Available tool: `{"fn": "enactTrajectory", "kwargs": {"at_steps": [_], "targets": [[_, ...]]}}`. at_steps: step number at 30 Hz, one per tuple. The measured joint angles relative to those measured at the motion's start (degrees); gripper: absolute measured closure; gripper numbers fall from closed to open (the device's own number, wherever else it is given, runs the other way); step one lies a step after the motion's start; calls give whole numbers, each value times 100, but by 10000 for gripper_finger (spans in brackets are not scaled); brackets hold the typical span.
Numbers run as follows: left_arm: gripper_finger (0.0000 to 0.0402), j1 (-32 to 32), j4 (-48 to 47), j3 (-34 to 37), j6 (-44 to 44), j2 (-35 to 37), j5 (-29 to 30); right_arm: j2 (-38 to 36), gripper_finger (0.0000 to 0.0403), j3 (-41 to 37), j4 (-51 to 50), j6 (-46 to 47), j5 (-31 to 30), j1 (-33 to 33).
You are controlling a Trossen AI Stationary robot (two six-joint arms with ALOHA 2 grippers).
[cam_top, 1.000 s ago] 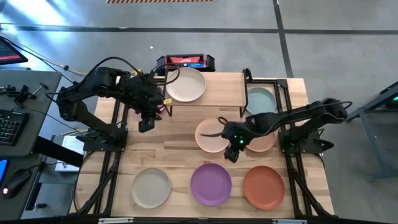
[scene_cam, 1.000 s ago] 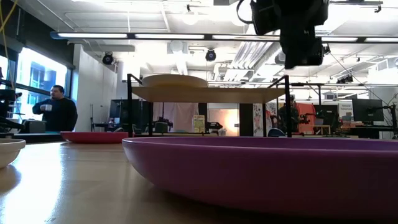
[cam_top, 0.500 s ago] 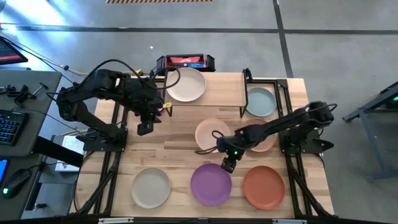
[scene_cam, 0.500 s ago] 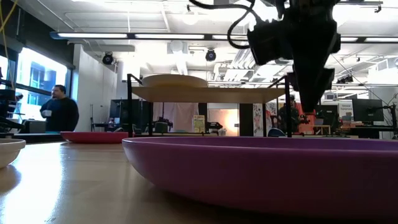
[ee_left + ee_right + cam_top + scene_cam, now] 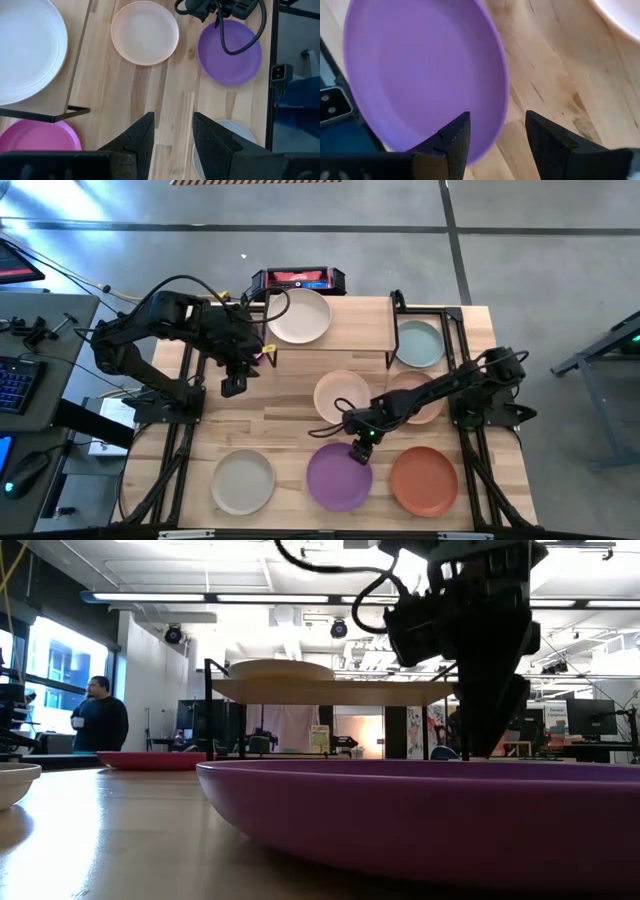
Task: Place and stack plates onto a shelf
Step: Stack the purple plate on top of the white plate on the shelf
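Purple plate (image 5: pixel 338 476) sits on the table's near edge, middle of the front row, grey plate (image 5: pixel 243 481) to its left and terracotta plate (image 5: pixel 424 480) to its right. Right gripper (image 5: pixel 360 452) is right over its far rim, fingers spread, gripping nothing. Shelf (image 5: pixel 345 330) at the far side has one white plate (image 5: pixel 298 316) on it. Left gripper (image 5: pixel 233 384) hangs open near the shelf's left end.

A red-and-black box (image 5: pixel 298 279) sits at the tabletop's (image 5: pixel 280 395) twelve o'clock edge; a person (image 5: pixel 100 720) stands beyond, nine o'clock.
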State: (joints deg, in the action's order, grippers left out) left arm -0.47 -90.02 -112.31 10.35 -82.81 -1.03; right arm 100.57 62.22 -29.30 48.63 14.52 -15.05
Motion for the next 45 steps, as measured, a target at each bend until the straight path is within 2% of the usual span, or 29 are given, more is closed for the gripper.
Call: {"fn": "enactTrajectory", "kwargs": {"at_steps": [16,25,34,45], "targets": [[280,0,0,0,-92,0,1,409,236,-2,159,44,-103,0],[280,0,0,0,-98,-2,-1,488,298,-2,251,274,-75,0],[280,0,0,0,-96,-1,0,488,396,-2,241,673,121,0],[280,0,0,0,-149,0,10,477,401,-2,240,783,468,24]]}}
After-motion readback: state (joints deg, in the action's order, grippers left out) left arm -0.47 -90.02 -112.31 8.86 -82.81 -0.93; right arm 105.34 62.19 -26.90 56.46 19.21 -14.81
